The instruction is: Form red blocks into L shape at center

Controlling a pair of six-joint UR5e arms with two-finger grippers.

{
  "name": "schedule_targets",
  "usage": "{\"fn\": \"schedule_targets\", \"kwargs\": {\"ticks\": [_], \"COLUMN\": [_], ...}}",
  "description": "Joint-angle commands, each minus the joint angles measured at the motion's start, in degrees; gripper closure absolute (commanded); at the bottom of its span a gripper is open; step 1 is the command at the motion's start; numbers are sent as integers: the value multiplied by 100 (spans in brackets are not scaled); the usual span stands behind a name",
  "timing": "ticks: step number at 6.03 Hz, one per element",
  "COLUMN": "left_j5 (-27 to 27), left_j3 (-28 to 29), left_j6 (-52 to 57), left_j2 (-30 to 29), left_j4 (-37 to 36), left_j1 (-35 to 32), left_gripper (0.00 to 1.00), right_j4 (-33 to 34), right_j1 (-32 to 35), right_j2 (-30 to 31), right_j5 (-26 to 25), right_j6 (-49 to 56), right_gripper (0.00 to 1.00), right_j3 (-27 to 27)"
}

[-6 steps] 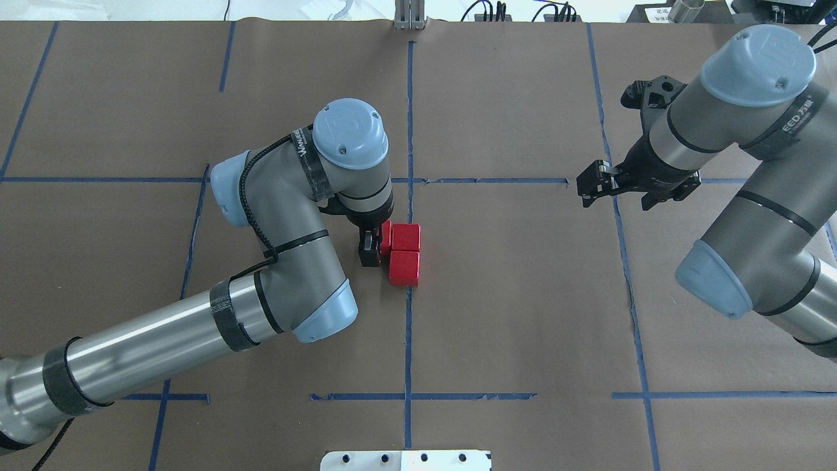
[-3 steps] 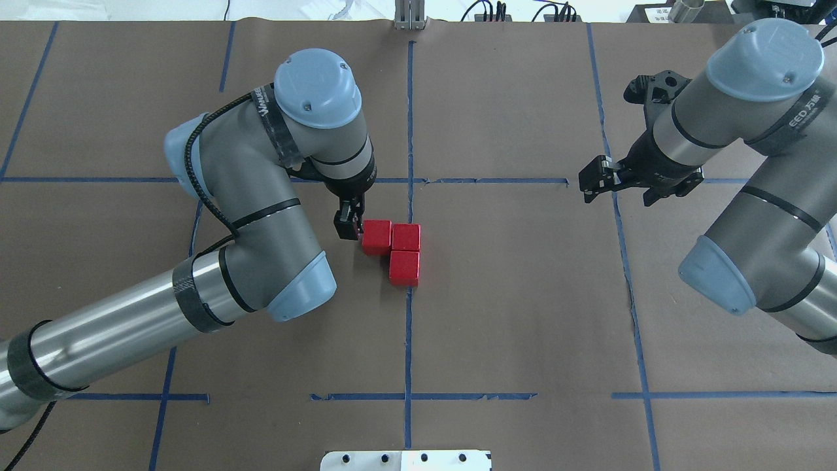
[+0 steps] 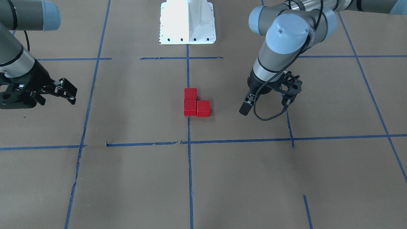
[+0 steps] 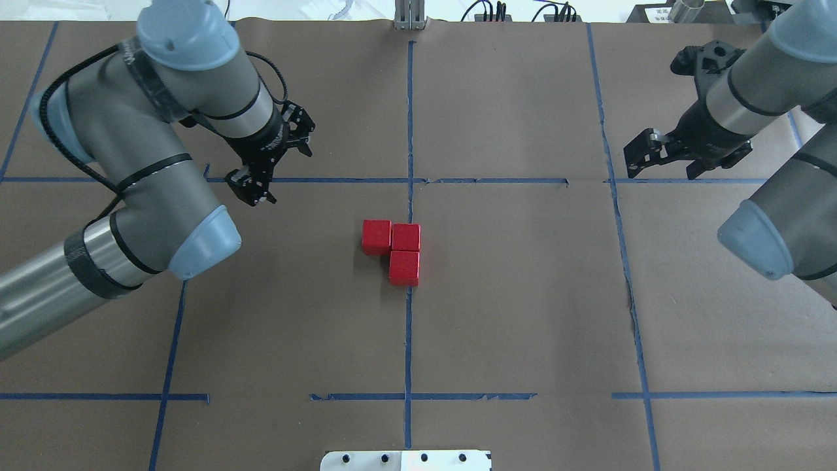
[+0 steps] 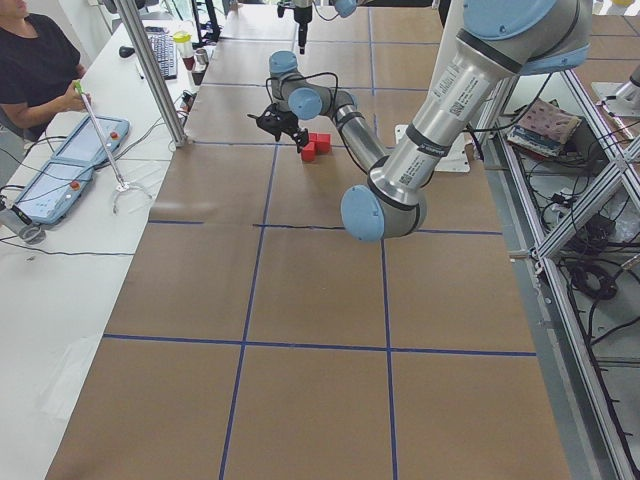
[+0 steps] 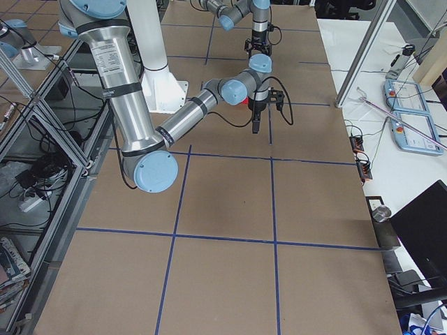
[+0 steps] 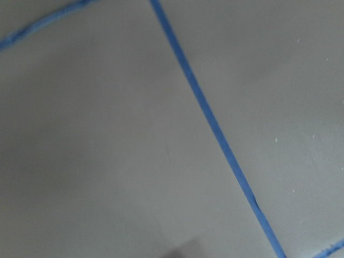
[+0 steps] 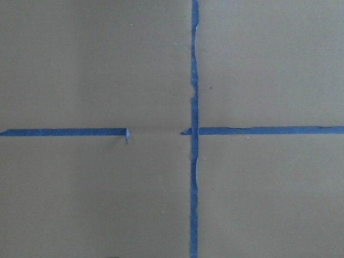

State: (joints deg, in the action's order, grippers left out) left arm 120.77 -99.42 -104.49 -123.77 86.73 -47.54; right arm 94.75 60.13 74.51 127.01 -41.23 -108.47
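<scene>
Three red blocks lie on the brown paper at the center, touching in an L beside the long blue tape line (image 4: 409, 327). One block (image 4: 376, 236) sits left of the corner block (image 4: 406, 237), and the third (image 4: 404, 267) sits nearer the robot. They also show in the front view (image 3: 190, 107). My left gripper (image 4: 250, 188) is open and empty, well to the left of the blocks. My right gripper (image 4: 642, 156) is open and empty, far to the right. Both wrist views show only paper and tape.
The white robot base plate (image 4: 405, 460) sits at the near table edge. Blue tape lines cross the paper in a grid. In the exterior left view an operator (image 5: 35, 65) sits at a side desk beyond the table's far edge.
My left gripper let go of the left block and drew back up and to the left, away from the blocks. My right arm moved further right. The blocks stay in place.
</scene>
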Motion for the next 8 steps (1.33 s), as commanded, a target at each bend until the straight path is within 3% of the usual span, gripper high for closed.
{"fn": "schedule_targets", "kwargs": {"ticks": [1, 4, 5, 6, 8], "left_j5": [148, 331, 1012, 1079, 1071], "left_j3": [-278, 0, 132, 159, 780], "left_j6": [3171, 8305, 8662, 9300, 10368], "left_j2": [902, 1960, 2284, 2488, 2718], "left_j4": [19, -25, 28, 124, 142], "left_j1": [-622, -2605, -3134, -3704, -4139], "left_gripper": [0, 0, 0, 0, 0], "right_j4": [52, 52, 44, 61, 61], "right_j1": [909, 2078, 2465, 2660, 2653], "right_j2": [186, 283, 510, 721, 863], "right_j5": [464, 948, 1001, 1053, 975], "right_j6": [1200, 2572, 2637, 3029, 3331], "right_gripper": [0, 0, 0, 0, 0], "right_j3": [422, 1134, 1144, 1136, 1214]}}
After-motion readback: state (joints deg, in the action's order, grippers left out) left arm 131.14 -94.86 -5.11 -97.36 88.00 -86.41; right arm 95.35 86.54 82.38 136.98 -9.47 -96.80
